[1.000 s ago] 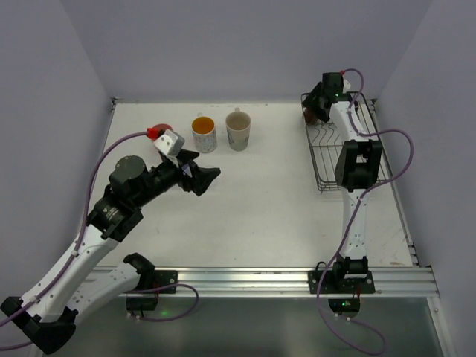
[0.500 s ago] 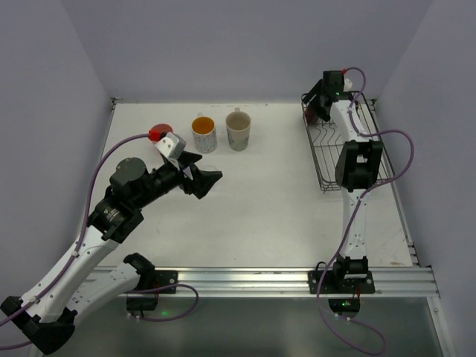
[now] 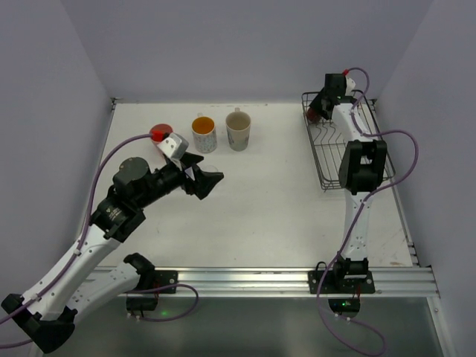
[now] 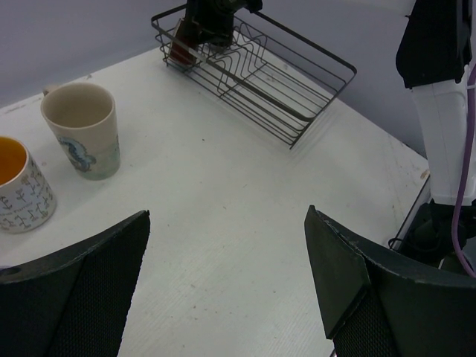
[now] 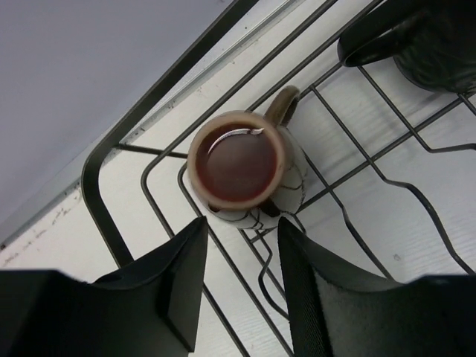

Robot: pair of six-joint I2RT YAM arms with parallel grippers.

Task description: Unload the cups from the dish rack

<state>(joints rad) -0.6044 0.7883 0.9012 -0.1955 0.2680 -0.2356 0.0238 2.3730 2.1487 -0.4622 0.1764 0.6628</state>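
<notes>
Right claw (image 5: 242,227), jaws apart, hangs over the brown mug (image 5: 236,165), tilted in a far corner of the rack (image 5: 111,141); best lowered straight, one finger inside the rim, clear of handle and wires; left claw (image 4: 227,216), jaws apart, empty above the table (image 4: 223,149).

White tabletop (image 3: 268,193) between plain lavender walls (image 3: 245,44).

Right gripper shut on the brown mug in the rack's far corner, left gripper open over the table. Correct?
No: the right gripper is open, hovering above the brown mug without gripping it, as the right wrist view shows. The mug in the rack's far corner and the open left gripper are right.
</notes>
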